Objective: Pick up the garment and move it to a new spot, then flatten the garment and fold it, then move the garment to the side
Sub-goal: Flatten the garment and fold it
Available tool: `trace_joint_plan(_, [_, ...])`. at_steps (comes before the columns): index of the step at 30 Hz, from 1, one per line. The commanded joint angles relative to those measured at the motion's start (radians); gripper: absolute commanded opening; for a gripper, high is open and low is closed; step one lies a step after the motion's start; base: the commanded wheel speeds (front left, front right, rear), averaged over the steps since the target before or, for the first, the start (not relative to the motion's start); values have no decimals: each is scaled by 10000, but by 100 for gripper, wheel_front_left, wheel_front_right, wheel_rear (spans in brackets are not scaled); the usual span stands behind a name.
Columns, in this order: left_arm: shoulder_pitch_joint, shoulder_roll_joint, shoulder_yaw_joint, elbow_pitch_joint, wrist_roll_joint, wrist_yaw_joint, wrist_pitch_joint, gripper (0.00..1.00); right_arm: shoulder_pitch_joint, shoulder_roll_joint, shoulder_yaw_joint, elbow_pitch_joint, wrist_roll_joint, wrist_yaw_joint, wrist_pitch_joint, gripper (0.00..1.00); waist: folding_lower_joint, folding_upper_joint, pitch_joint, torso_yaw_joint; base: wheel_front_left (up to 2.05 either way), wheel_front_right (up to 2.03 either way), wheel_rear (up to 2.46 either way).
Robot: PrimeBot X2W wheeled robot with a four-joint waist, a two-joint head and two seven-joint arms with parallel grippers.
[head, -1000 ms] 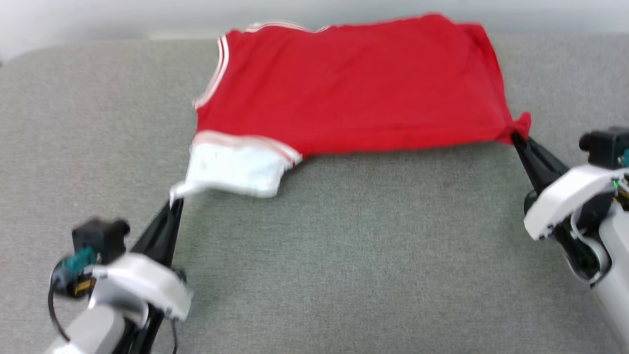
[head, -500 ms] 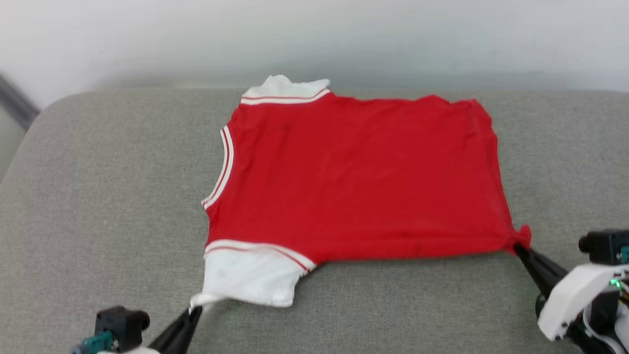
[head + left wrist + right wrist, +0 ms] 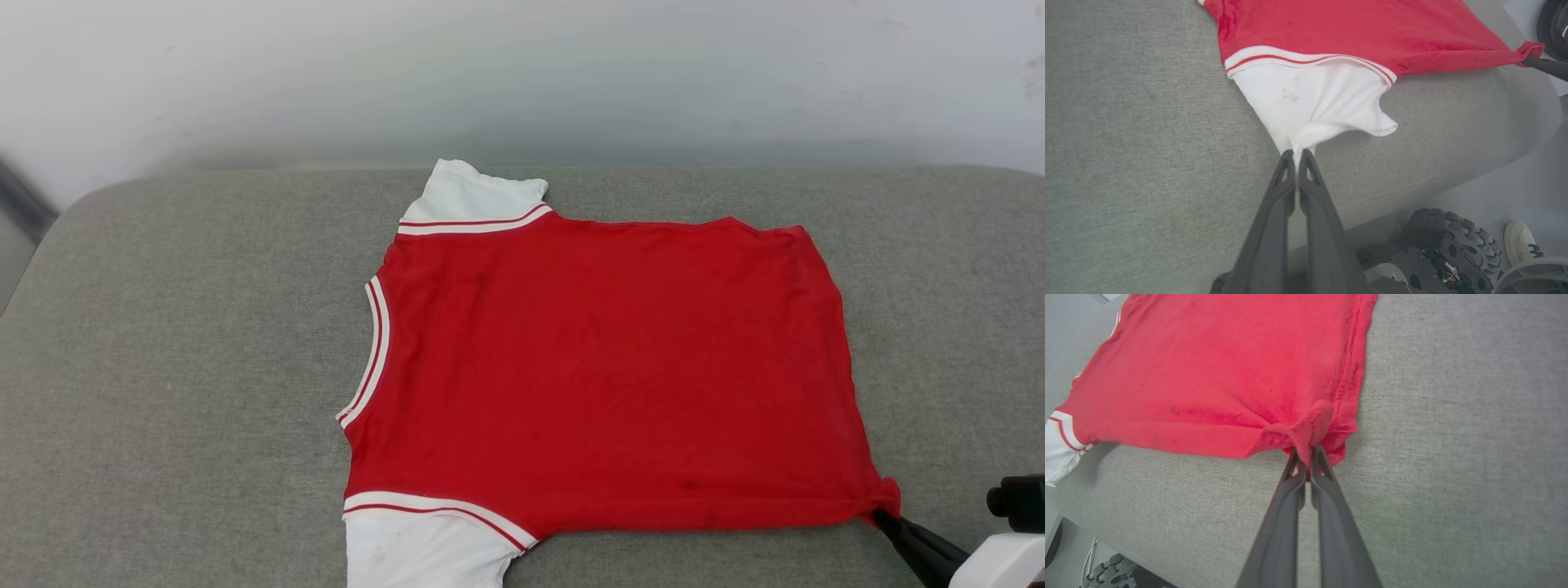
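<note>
Since a second ago my head view has tipped up, and the T-shirt now lies spread flat on the grey cushion, collar toward the cushion's left. My left gripper is clamped tight on the white sleeve tip near the cushion's front edge. My right gripper pinches the red hem corner there too.

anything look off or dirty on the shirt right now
Yes: the garment lies mostly flat on the grey cushion, but its near white sleeve carries small dark smudges and is pulled into a point by the left pincer. The right pincer bunches the hem corner.
</note>
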Motion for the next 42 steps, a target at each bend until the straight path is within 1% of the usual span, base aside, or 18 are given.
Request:
trace_joint_plan(1, [32, -4, 100, -36, -42, 13, -126, 0, 172, 1, -143, -144, 56, -7, 65, 0, 1, 0, 38, -21, 0, 0, 0])
trace_joint_plan(5, [-339, -107, 327, -37, 124, -78, -491, 0, 385, 167, -478, -545, -90, -7, 308, 0, 1, 0, 137, -63, 0, 0, 0])
trace_joint_plan(9, [-733, -256, 549, -64, 335, -168, -938, 0, 224, 427, -829, -953, 161, -7, 512, 0, 1, 0, 273, -158, 0, 0, 0])
trace_joint_plan(11, [-1159, -317, 797, -119, 518, -120, -1196, 0, 52, 538, -1069, -1267, 310, -7, 720, 0, 1, 0, 449, -225, 0, 0, 0])
trace_joint_plan(16, [-2185, -309, 1167, -176, 778, -162, -1205, 0, -387, 624, -1395, -1627, 128, -6, 1101, 0, 1, 0, 963, -312, 0, 0, 0])
trace_joint_plan(18, [-2671, -405, 1267, -104, 781, -185, -1114, 0, -683, 685, -1454, -1663, -73, -7, 1256, 0, 1, 0, 1221, -370, 0, 0, 0])
trace_joint_plan(24, [-4067, -488, 1348, 579, 1044, -322, -669, 0, -1745, 982, -1414, -1455, -830, -7, 1892, 0, 1, 0, 1899, -572, 0, 0, 0])
trace_joint_plan(31, [-5330, -753, 1056, 1786, 1328, -603, -135, 0, -3027, 1281, -1210, -785, -1754, -7, 2608, 0, 1, 0, 2399, -743, 0, 0, 0])
trace_joint_plan(37, [-6090, -1113, 917, 2813, 1480, -783, -158, 0, -3867, 1445, -1025, -164, -2085, -7, 2775, 0, 1, 0, 2693, -744, 0, 0, 0])
trace_joint_plan(42, [-6478, -1397, 764, 3571, 1558, -928, -172, 0, -4358, 1468, -712, 433, -2387, -6, 2709, 0, 1, 0, 2792, -698, 0, 0, 0])
